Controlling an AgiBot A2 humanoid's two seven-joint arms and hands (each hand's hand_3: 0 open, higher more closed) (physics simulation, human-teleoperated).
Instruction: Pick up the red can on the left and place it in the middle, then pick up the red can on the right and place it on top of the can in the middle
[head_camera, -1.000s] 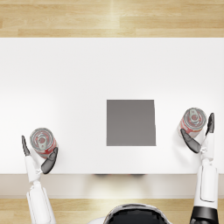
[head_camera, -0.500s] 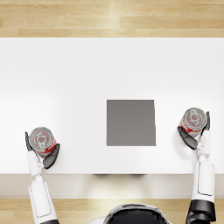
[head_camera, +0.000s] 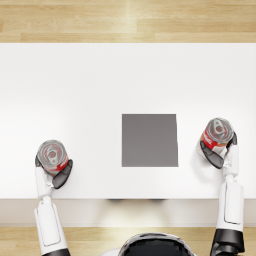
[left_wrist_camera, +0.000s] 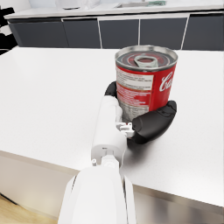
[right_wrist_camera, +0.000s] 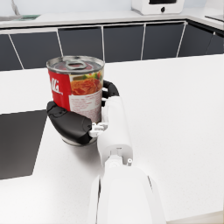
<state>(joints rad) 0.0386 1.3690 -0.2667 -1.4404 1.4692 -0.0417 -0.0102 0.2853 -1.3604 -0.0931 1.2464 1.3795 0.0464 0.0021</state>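
Now both hands' fingers curled around cans: left hand on left red can, right hand on right red can.

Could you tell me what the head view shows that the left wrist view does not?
Only the head view shows the dark grey square mat in the middle of the white table, the right hand wrapped around the right can, and the wooden floor beyond. Only the left wrist view shows the dark cabinets behind the table and the label on the left can. Both show the left hand gripping the left can near the table's front edge.
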